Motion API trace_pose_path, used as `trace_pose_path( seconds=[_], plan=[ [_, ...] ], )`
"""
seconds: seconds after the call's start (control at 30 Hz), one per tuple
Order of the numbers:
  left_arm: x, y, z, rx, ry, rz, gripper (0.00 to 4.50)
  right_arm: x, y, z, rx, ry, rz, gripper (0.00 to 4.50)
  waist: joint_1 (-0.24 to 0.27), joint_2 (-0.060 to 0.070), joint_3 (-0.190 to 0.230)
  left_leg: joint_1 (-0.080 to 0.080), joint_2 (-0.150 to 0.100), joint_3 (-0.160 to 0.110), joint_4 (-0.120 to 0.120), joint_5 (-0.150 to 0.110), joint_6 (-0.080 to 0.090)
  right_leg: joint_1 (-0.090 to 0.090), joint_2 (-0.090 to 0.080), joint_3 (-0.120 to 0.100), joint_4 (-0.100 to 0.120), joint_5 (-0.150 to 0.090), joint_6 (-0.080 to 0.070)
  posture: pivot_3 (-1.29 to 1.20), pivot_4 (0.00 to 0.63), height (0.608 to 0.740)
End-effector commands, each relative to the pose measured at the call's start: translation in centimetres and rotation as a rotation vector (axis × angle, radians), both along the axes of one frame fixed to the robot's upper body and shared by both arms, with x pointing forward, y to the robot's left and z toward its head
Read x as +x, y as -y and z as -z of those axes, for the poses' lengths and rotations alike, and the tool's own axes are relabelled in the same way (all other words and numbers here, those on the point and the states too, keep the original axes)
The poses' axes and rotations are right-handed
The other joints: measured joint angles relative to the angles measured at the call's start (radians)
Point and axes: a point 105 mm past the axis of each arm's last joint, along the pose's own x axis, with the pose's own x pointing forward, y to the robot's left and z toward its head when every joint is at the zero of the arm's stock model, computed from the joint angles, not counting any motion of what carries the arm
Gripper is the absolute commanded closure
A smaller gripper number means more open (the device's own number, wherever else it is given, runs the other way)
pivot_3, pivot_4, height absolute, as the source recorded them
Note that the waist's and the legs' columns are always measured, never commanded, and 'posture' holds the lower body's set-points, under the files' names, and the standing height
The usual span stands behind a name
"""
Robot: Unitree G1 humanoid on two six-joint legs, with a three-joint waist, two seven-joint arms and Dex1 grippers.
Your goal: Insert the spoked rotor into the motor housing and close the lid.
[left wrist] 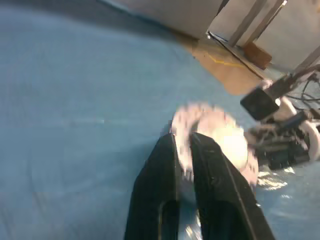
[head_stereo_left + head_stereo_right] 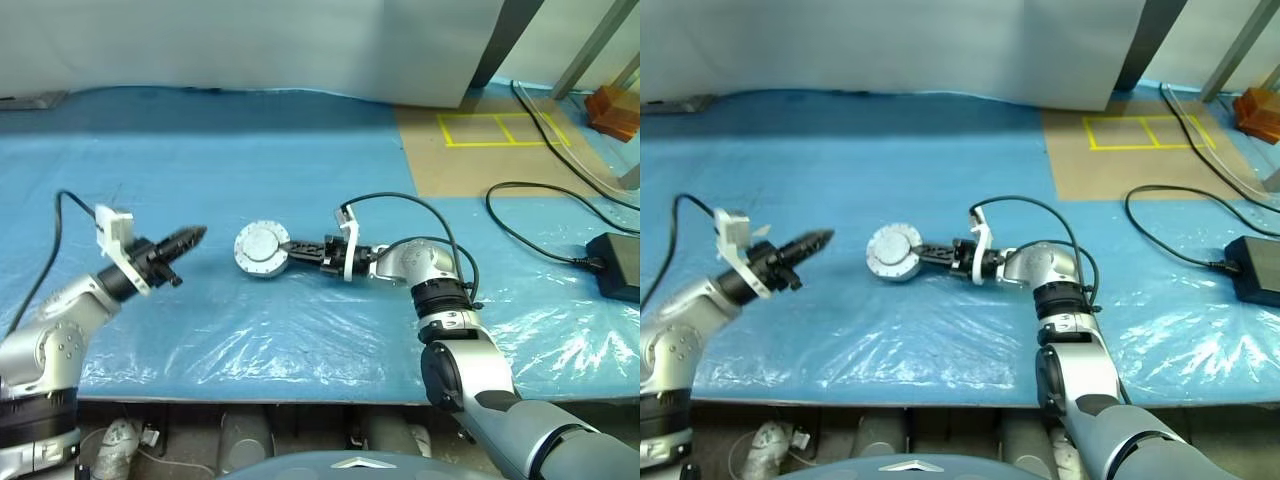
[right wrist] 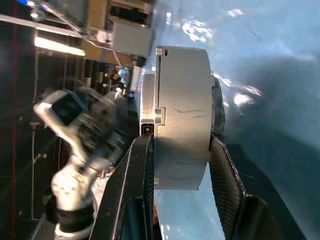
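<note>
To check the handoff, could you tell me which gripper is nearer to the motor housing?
Right. The right gripper is clamped on the motor housing, a finger on each side. The left gripper hangs off to its left, apart from it.

The round pale-grey metal motor housing (image 1: pixel 215 145) is appearing strongly blurred in the left wrist view, so its rim details are not readable, and the two black fingers of the left gripper (image 1: pixel 192 150) are covering its lower part. In the right wrist view, the black fingers of the right gripper (image 3: pixel 180 150) are hiding both faces of the housing where they are clamping it. The black flat power box (image 2: pixel 615 265) is being cut off by the right edge.
</note>
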Motion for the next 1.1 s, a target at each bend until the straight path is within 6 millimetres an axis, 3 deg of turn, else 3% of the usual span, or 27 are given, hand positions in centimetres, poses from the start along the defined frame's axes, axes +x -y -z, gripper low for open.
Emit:
trace_pose_path(
  seconds=[0.03,0.17,0.3,0.57,0.73,0.93,1.1],
  plan=[
    [-1.3,1.4,-0.1,-0.079,-0.01,0.063,2.81,-0.5,-0.9,-5.6,0.171,0.142,-0.059,3.28,0.002,-0.001,0.0,0.0,0.001,0.0,0.0,0.0,0.0,0.0,0.001,-0.001,0.0,0.0,0.0,0.0,0.15,0.74],
    [-1.0,1.0,-0.9,-0.241,-0.001,0.003,1.45,-0.8,-1.2,-6.9,0.188,0.171,-0.074,3.28,0.006,-0.001,0.0,0.0,0.002,-0.001,0.002,0.0,0.0,0.001,0.0,-0.002,0.002,0.0,-0.001,0.0,0.15,0.74],
    [-0.7,1.0,-3.8,-0.409,0.077,-0.019,0.03,-0.9,-1.5,-7.7,0.192,0.193,-0.092,3.28,0.01,-0.001,0.001,0.0,0.002,-0.001,0.006,0.0,0.0,0.001,0.0,-0.002,0.003,0.0,-0.001,0.0,0.15,0.74],
    [-0.9,4.6,-3.2,-0.445,-0.009,0.089,0.03,-0.9,-1.6,-8.0,0.18,0.204,-0.103,3.28,0.012,-0.001,0.0,0.0,0.002,-0.002,0.006,0.0,0.0,0.002,0.001,-0.002,0.003,0.001,-0.001,0.0,0.15,0.74],
    [0.2,5.1,-3.0,-0.497,-0.023,0.079,0.03,-0.9,-1.6,-8.0,0.171,0.204,-0.109,3.28,0.013,-0.001,0.0,0.0,0.002,-0.003,0.007,0.0,-0.001,0.002,0.001,-0.002,0.004,0.001,-0.001,0.0,0.15,0.74],
    [1.3,6.6,-4.5,-0.582,0.013,0.109,0.03,-1.1,-1.6,-7.9,0.165,0.201,-0.112,3.28,0.019,-0.001,0.0,0.0,0.002,-0.004,0.009,0.0,0.0,0.002,0.0,-0.002,0.006,0.001,-0.001,0.0,0.15,0.74],
    [2.6,7.4,-4.6,-0.608,0.002,0.089,0.03,-1.0,-1.5,-7.8,0.159,0.197,-0.106,3.28,0.024,-0.001,0.0,-0.001,0.002,-0.004,0.009,0.0,0.0,0.002,0.0,-0.002,0.006,0.001,-0.001,0.0,0.15,0.74]
  ],
)
